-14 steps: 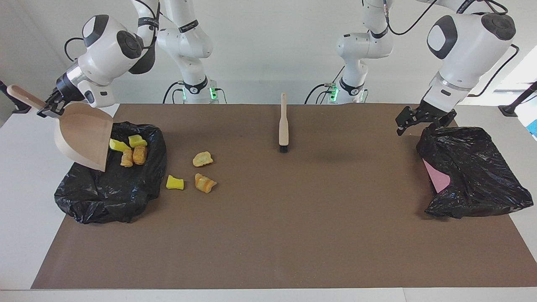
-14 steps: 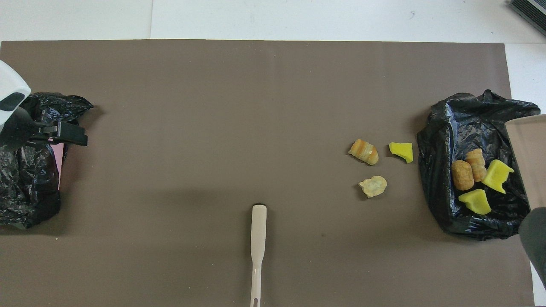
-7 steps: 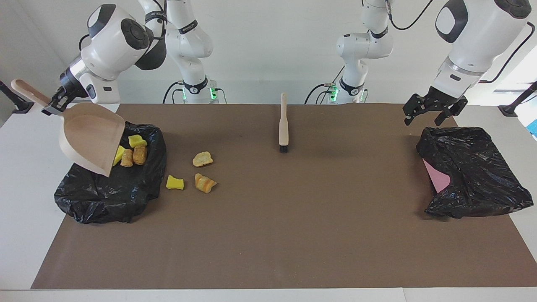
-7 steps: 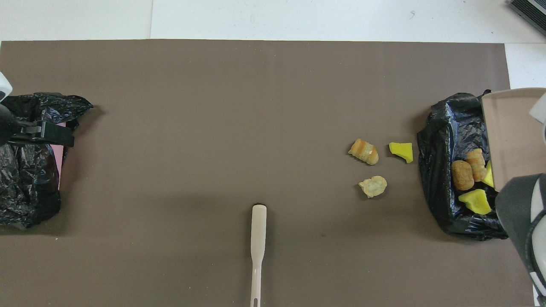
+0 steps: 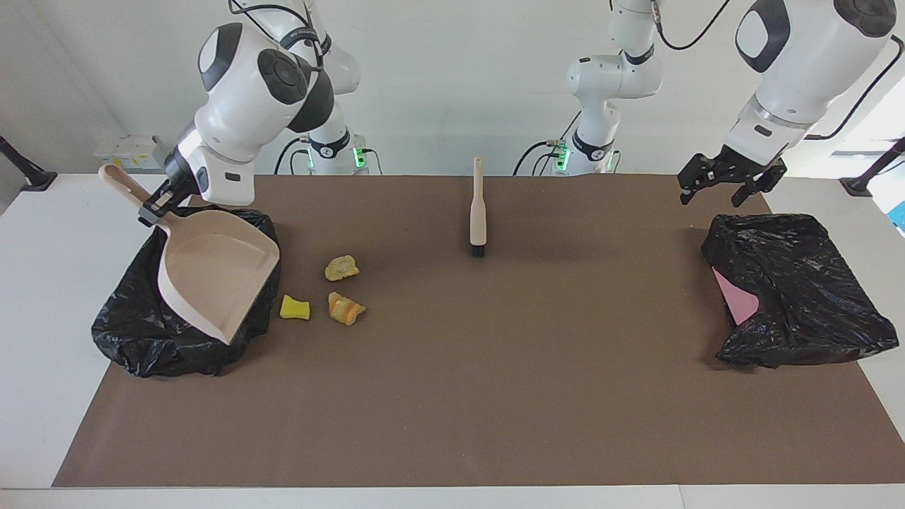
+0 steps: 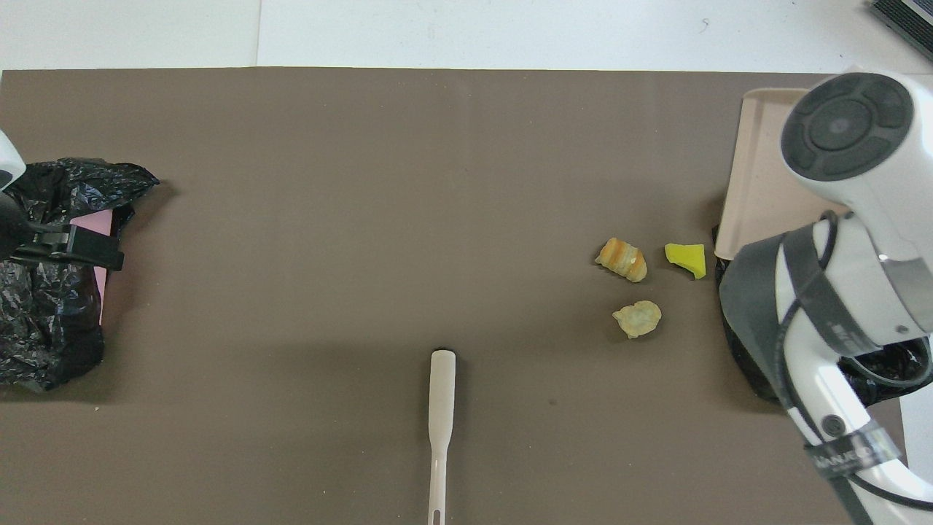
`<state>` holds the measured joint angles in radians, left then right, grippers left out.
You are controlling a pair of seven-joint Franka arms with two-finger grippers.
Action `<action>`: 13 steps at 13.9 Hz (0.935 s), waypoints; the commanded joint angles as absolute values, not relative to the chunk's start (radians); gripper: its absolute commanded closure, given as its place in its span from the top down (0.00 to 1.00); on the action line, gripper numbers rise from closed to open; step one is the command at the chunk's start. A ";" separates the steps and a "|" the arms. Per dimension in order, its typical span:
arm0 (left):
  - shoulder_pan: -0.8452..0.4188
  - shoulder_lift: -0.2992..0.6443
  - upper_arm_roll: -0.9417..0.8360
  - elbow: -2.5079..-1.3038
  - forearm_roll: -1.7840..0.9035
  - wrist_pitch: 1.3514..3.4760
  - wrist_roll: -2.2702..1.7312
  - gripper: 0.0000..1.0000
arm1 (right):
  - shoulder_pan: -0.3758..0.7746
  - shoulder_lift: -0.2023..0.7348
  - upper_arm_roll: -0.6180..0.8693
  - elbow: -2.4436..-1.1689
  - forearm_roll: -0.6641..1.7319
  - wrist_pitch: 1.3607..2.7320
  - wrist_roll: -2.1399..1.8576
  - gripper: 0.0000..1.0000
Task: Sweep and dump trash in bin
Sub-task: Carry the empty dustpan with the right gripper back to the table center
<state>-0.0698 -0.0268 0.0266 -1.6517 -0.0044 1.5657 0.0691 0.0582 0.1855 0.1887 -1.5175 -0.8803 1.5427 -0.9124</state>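
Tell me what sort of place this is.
Most likely a robotics lab set up for a cleaning trial: two white robot arms bolted at a table with a brown mat, and staged props, a brush and foam trash.

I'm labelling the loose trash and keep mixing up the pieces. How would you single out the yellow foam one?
Start at the black bin bag at the right arm's end of the table, under the beige plastic dustpan. Three small lumps lie on the brown mat beside it. The bright yellow foam chunk is the one closest to the bag; its two neighbours are tan-orange and bread-like.
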 commanded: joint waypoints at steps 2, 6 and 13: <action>0.020 -0.020 -0.052 -1.614 0.023 1.513 0.084 1.00 | 0.121 0.396 0.189 -1.200 -0.735 1.399 -0.663 0.00; 0.008 -0.009 -0.058 -1.597 0.029 1.522 0.083 1.00 | 0.198 0.471 0.183 -1.108 -0.582 1.397 -0.351 0.00; 0.009 -0.011 -0.061 -1.600 0.063 1.558 0.081 1.00 | 0.284 0.581 0.187 -1.058 -0.195 1.509 0.381 0.00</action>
